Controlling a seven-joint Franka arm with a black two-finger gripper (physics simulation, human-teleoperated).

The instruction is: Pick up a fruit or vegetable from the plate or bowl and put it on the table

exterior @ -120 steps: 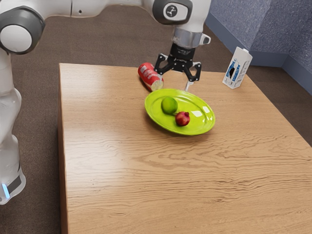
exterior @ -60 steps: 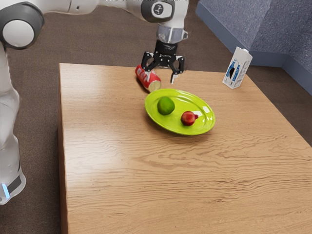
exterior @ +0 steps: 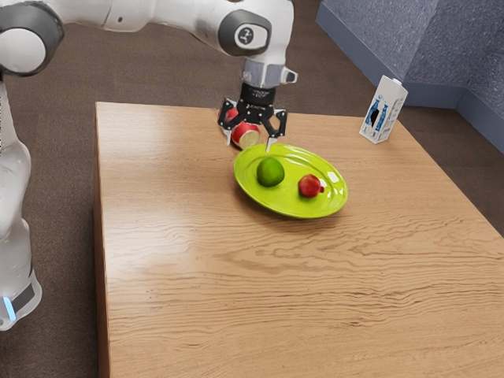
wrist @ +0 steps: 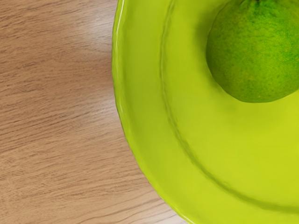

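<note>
Lime point(exterior: 270, 172) — round, finely pitted rind — rests on a glossy, curved-rim plate point(exterior: 279, 202), the tool point(exterior: 250, 142) spread wide.

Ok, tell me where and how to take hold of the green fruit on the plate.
Best from straight above, jaws closing on opposite sides of the green fruit at its widest part. It is round, so a grip higher up would likely slip. A gap separates it from the red fruit, and the plate lies beneath, so above seems the freest side.
</note>
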